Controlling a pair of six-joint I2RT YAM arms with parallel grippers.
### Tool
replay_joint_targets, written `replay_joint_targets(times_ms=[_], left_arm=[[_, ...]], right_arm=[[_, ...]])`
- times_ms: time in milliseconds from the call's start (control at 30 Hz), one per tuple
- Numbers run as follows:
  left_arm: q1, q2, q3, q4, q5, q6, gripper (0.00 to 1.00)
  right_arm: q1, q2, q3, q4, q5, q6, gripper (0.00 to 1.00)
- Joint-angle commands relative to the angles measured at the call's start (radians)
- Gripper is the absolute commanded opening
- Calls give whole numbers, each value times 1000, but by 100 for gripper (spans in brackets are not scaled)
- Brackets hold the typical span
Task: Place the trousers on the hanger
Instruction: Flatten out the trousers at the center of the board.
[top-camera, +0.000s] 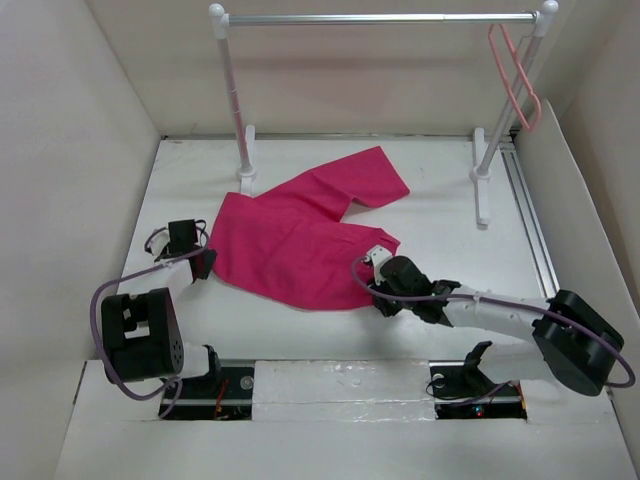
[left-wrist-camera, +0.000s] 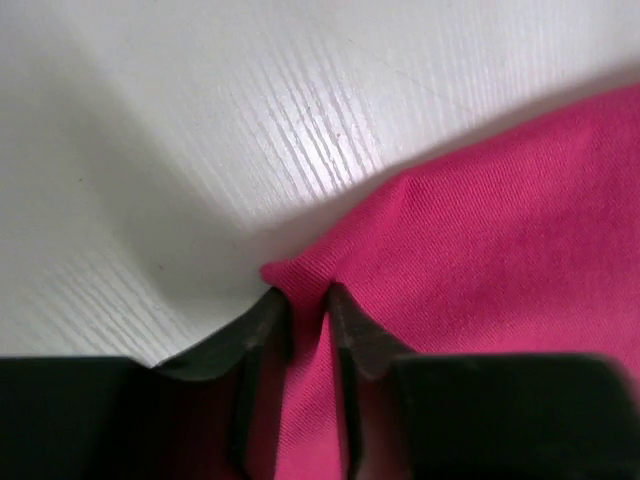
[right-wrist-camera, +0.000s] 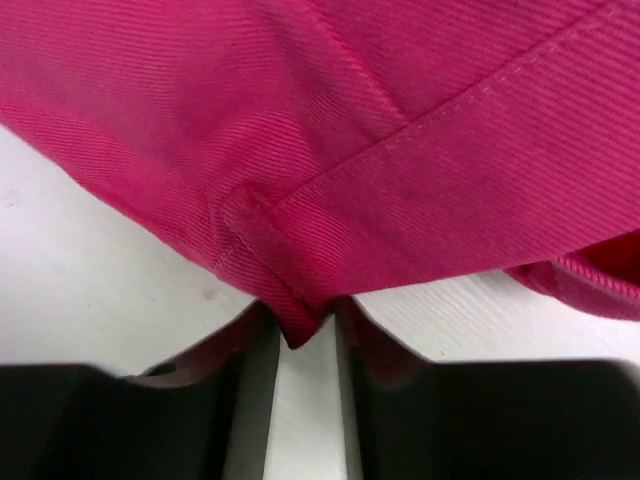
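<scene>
From above, the trousers (top-camera: 300, 240) lie spread flat on the white table (top-camera: 440, 220), well apart from the pale-pink hanger (top-camera: 515, 75), which hangs at the right end of the rack (top-camera: 380, 18). The left gripper (top-camera: 205, 262) sits at the cloth's left edge and the right gripper (top-camera: 378, 258) at its near right edge. The left wrist view shows its fingers (left-wrist-camera: 265, 325) almost closed, pinching a corner fold of the fabric. The right wrist view shows its fingers (right-wrist-camera: 365, 345) narrowly spaced, clamping the tip of a stitched seam.
</scene>
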Motion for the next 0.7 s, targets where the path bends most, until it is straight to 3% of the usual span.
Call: replay_joint_targets(times_ms=[0,33,67,200,333,433,467,567,600,667], left_arm=[[1,30,-16,1,-12,10,16],[1,24,-8,-18,-21,14,0],[1,16,18,-38,-40,19,0],[1,-118,142,-166,-90,60,0],[1,-416,337,-245,-162,120,0],[-10,-438,605,-353,-206,129,0],[-10,-441,726,-355,-206,134,0],[-10,-452,948,-326,-208,178,0],[-30,-438,1021,-335,-220,225,0],[-88,-377,1223,-360,-274,282,0]], right_arm=[[-6,39,16,47,42,12,18],[4,38,52,17,62,12,3],[24,27,72,-14,77,7,0],[133,-178,255,-316,236,-50,0],[207,-319,542,-568,322,-97,0],[243,-330,835,-735,356,-166,0],[254,-321,988,-764,361,-188,0],[283,-265,1246,-856,360,-295,0],[283,-243,1422,-890,337,-338,0],[283,-174,1594,-921,312,-372,0]])
